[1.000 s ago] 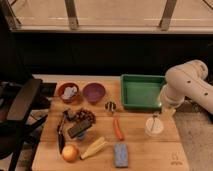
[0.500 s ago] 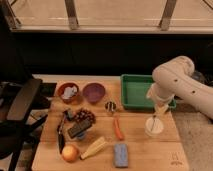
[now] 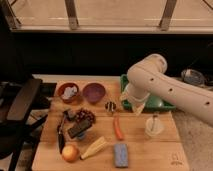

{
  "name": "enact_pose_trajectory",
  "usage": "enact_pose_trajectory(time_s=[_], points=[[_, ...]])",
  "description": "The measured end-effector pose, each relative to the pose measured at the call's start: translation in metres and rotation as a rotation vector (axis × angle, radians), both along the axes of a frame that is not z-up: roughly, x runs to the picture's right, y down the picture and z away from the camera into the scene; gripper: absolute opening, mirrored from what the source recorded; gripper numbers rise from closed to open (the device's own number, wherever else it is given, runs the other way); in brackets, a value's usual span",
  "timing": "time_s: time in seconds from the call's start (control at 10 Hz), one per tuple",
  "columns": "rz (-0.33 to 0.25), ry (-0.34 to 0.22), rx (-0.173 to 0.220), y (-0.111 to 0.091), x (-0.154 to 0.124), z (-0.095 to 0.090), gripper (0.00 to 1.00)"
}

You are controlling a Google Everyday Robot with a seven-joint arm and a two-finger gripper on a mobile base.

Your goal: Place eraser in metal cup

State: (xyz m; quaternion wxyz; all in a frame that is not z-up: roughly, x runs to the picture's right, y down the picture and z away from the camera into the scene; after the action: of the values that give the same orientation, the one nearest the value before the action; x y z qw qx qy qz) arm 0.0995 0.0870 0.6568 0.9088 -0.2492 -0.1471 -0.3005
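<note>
My arm covers much of the green tray, so I cannot see what lies in it, and the arm runs off the right edge beyond the tray. The pincer hangs at the tray's front left corner. Just left of the tray, I cannot see into the metal cup; further left, what lies under the eraser is hidden

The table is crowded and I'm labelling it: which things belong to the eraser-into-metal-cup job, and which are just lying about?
Job:
eraser
metal cup
gripper, just right of the metal cup

Lying about:
carrot
purple bowl
brown bowl
green tray
translucent cup
grey-blue pad
grapes
</note>
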Motion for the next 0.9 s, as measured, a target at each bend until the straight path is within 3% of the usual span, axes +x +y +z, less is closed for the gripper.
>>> enact_pose_trajectory(time_s=[0.6,0.9], points=[[-0.016,-0.024,-0.019,0.004,-0.007,-0.002,0.65],[-0.062,-0.063,-0.028,0.015,-0.038,0.005,0.65]])
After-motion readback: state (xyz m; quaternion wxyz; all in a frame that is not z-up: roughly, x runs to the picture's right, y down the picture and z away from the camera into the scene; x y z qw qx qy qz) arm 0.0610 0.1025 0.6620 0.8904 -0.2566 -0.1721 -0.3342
